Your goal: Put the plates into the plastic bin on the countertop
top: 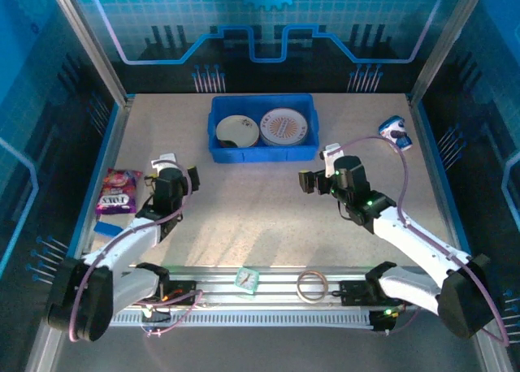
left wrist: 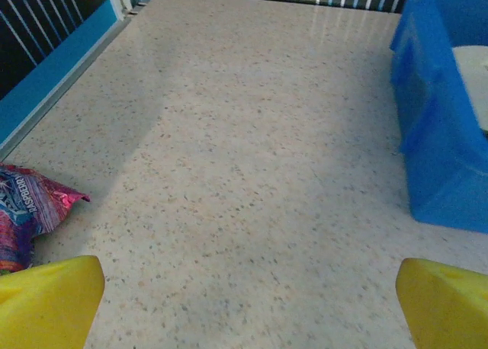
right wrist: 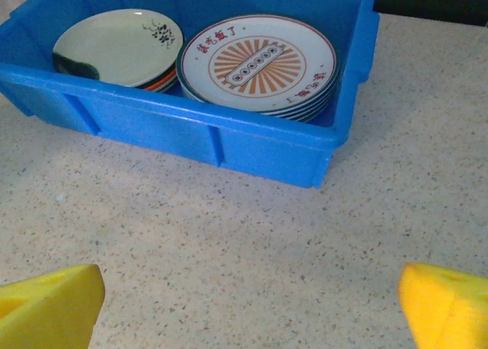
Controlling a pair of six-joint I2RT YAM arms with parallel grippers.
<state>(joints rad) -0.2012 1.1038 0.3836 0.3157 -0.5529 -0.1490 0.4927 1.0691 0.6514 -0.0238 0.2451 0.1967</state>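
We're hovering right gripper [right wrist: 248, 311] wide open and empty, plastic bin [right wrist: 206, 128] just ahead holding stacked plates [right wrist: 259, 63], left gripper [left wrist: 248, 303] spread empty, bin ahead-right.

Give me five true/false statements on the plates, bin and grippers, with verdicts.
1. The sunburst plate and the cream plate both lie in the plastic bin. True.
2. The sunburst plate tops the left stack. False: it tops the right stack, and the cream plate tops the left one.
3. The right gripper grips a plate. False: it is open and empty over the countertop.
4. The left gripper is open. True.
5. A snack packet lies on the countertop, left of the left gripper. True.
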